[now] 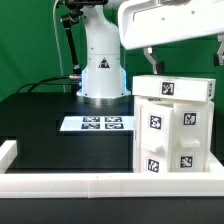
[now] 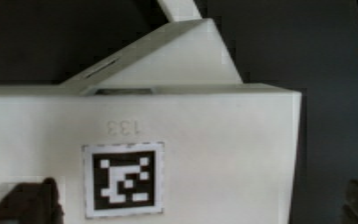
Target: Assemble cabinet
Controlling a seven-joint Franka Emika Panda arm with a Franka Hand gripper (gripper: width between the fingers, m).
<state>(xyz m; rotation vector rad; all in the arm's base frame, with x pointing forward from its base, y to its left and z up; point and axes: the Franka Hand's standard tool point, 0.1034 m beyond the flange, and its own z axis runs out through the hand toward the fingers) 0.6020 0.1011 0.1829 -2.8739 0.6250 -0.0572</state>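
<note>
arm (image 1: 165,22) above cabinet (image 1: 175,130), fingers (image 2: 25,200) spread wide.

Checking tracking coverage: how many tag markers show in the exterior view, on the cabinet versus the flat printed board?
Tags on the cabinet: 5
Tags on the marker board: 4
Total: 9

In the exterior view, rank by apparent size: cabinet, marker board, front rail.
1. Cabinet: largest, though it stands nearer the camera than the board.
2. Front rail: long but thin, and nearest the camera.
3. Marker board: smallest, lying flat farther back.
</note>
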